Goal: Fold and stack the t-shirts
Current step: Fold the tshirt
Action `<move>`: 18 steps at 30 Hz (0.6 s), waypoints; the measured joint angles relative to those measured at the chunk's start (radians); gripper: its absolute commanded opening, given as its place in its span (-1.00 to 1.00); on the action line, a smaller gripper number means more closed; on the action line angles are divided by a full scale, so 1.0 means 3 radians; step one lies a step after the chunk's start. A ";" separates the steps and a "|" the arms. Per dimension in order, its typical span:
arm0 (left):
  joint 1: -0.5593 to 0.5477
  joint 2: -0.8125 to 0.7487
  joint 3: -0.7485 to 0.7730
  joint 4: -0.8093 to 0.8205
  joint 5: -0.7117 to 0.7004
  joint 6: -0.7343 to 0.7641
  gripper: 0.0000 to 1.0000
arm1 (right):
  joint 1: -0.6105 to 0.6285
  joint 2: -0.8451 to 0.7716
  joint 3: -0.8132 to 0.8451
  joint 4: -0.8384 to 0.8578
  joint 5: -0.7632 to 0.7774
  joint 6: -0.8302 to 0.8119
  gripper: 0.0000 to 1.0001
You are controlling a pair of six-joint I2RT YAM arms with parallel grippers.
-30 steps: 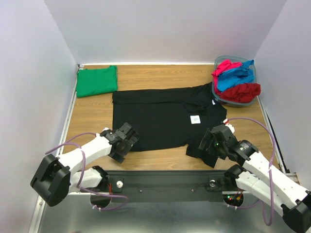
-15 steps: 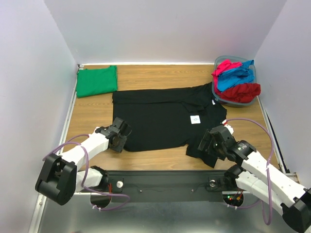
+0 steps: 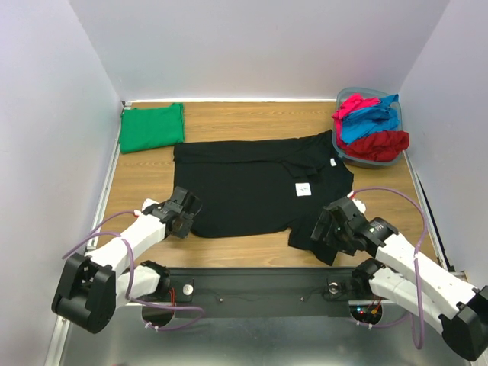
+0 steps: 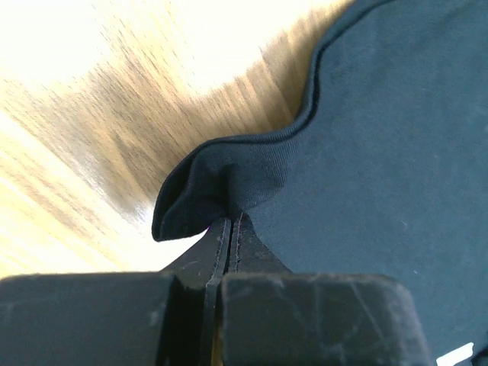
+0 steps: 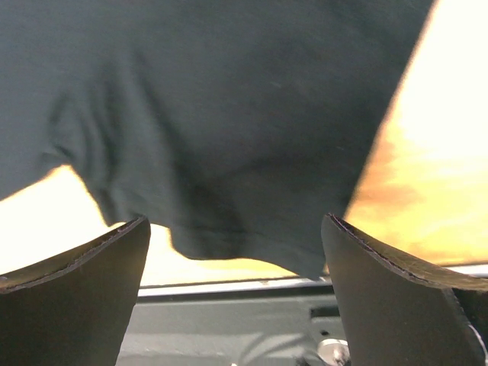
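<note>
A black t-shirt (image 3: 252, 183) with a small white label (image 3: 304, 188) lies spread on the wooden table. My left gripper (image 3: 186, 216) is at its near-left hem corner, and the left wrist view shows the gripper (image 4: 231, 218) shut on a bunched fold of the black t-shirt (image 4: 381, 152). My right gripper (image 3: 329, 230) hovers over the near-right sleeve. In the right wrist view this gripper (image 5: 236, 221) stands wide open, the black t-shirt (image 5: 221, 114) lying beyond its fingers. A folded green t-shirt (image 3: 152, 127) rests at the back left.
A grey-blue tub (image 3: 357, 160) at the back right holds pink (image 3: 352, 104), blue (image 3: 371, 122) and red (image 3: 381, 143) t-shirts. White walls close in the left, back and right. A black rail (image 3: 259, 286) runs along the near table edge.
The left gripper moved up to the shirt's near-left corner and shut on it. The shirt shifted slightly left. The right gripper stayed open, nearly still.
</note>
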State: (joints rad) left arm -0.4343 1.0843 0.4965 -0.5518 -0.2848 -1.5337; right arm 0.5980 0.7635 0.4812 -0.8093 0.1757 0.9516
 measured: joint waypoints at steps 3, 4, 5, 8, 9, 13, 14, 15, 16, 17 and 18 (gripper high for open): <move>0.0010 -0.0130 0.0000 -0.0036 -0.0047 0.0033 -1.00 | 0.0019 0.0024 0.0000 -0.0132 0.0000 0.0062 0.91; 0.0014 -0.0168 0.0000 -0.0050 -0.0066 0.0039 -1.00 | 0.0024 0.0018 0.0001 -0.0175 -0.0001 0.0089 0.88; 0.0015 -0.0189 0.0000 -0.0061 -0.0084 0.0050 -1.00 | 0.0029 0.0014 0.0001 -0.0197 -0.0003 0.0108 0.85; 0.0024 -0.0225 0.0000 -0.0092 -0.0128 0.0072 -1.00 | 0.0046 0.0111 -0.0001 -0.0192 -0.0056 0.0142 0.77; 0.0032 -0.0226 0.0001 -0.0104 -0.0137 0.0085 -1.00 | 0.0061 0.0160 -0.0003 -0.0181 -0.0070 0.0149 0.74; 0.0037 -0.0226 0.0001 -0.0144 -0.0183 0.0118 -1.00 | 0.0252 0.0581 -0.0015 -0.0107 -0.0125 0.0182 0.60; 0.0039 -0.0226 0.0001 -0.0145 -0.0188 0.0122 -1.00 | 0.0295 0.0647 -0.0017 -0.0095 -0.0121 0.0197 0.56; 0.0042 -0.0226 0.0001 -0.0145 -0.0187 0.0125 -1.00 | 0.0403 0.0725 0.0001 -0.0076 -0.0109 0.0214 0.54; 0.0045 -0.0226 0.0001 -0.0144 -0.0187 0.0125 -1.00 | 0.0436 0.0752 0.0006 -0.0076 -0.0095 0.0224 0.49; 0.0052 -0.0226 0.0001 -0.0142 -0.0184 0.0126 -1.00 | 0.0490 0.0782 0.0011 -0.0079 -0.0081 0.0235 0.40; 0.0055 -0.0228 0.0001 -0.0141 -0.0183 0.0130 -1.00 | 0.0511 0.0802 0.0014 -0.0089 -0.0066 0.0254 0.31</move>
State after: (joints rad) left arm -0.4179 1.0161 0.4969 -0.5941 -0.3397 -1.4948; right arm 0.7513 1.0042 0.4854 -0.8360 0.1558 1.0279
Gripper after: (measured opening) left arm 0.036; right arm 0.751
